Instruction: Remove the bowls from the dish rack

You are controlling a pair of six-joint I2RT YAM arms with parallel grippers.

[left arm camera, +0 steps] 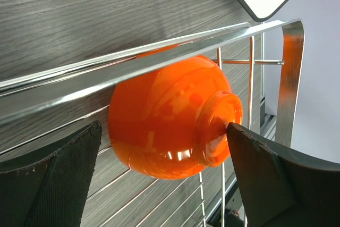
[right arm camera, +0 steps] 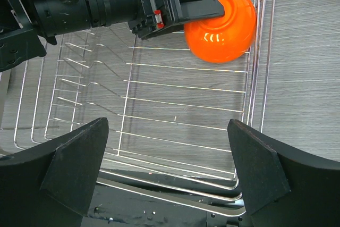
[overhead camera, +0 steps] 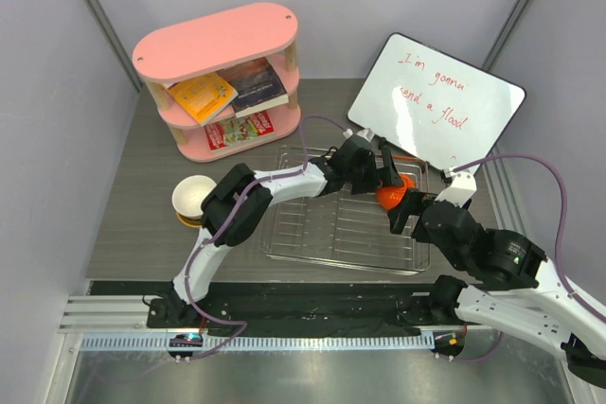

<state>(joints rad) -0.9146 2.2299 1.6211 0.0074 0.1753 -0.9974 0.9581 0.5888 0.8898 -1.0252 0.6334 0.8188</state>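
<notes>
The main risk is the glossy orange-red round bowl (right arm camera: 223,25) squirting out of the grasp. It lies on its side in the far right corner of the shallow silver wire dish rack (overhead camera: 341,234), so the black left gripper (left arm camera: 164,130) would be pinching a slick curved wall on one side and a narrow foot ring on the other. An uneven squeeze could roll the bowl along the bars or pop it over the rack's edge. A second risk is the rack's flat silver top rail (left arm camera: 106,73), which crosses over the upper part of the bowl in the left wrist view. A straight lift could catch the bowl under that rail and drag the whole rack. The right gripper (right arm camera: 170,152) hangs spread and empty over the rack's near right part, close enough that the two arms might collide if either swings. As for the fingers, the left gripper straddles the bowl without clamping it. One finger (left arm camera: 265,174) appears to touch the foot ring, while the other finger (left arm camera: 58,179) sits just beside the bowl's rounded side, seemingly with a sliver of gap.
</notes>
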